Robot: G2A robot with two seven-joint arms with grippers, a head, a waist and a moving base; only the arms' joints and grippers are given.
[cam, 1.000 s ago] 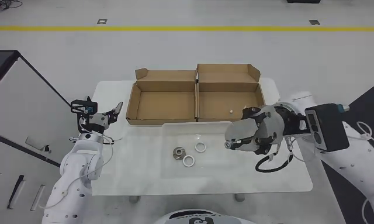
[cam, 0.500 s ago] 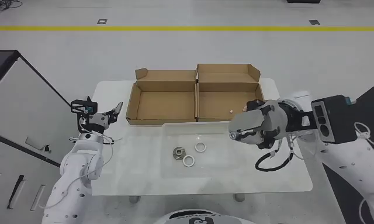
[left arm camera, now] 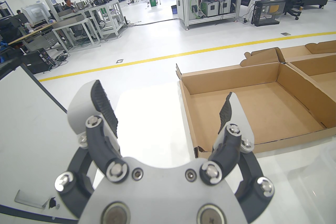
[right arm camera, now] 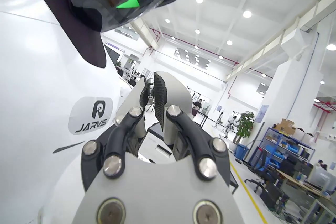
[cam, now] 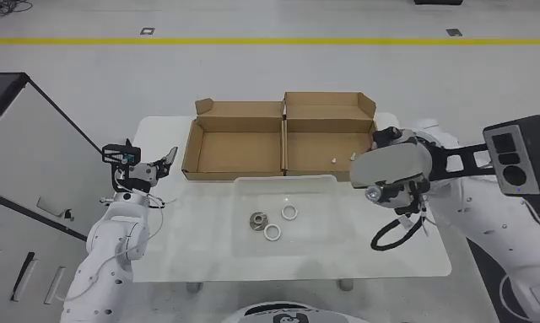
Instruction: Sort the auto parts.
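Note:
A metal flanged part (cam: 256,221) and two white rings (cam: 289,212) (cam: 272,233) lie in a clear tray (cam: 253,186) at the table's middle. Two small pale parts lie in the right cardboard box (cam: 325,121); the left box (cam: 232,152) holds nothing. My right gripper (right arm camera: 151,86) is turned upward, shut on a small threaded metal part (right arm camera: 149,93). Its wrist (cam: 392,165) hovers by the right box's near right corner. My left gripper (left arm camera: 164,96) (cam: 164,161) stands open with nothing in it, left of the left box.
The two boxes stand side by side at the table's back with their flaps open. A white panel (cam: 34,146) leans off the table's left side. Bare white tabletop (cam: 405,255) lies at the right front.
My right arm has risen from over the tray, turning its gripper upward. The left arm has kept still.

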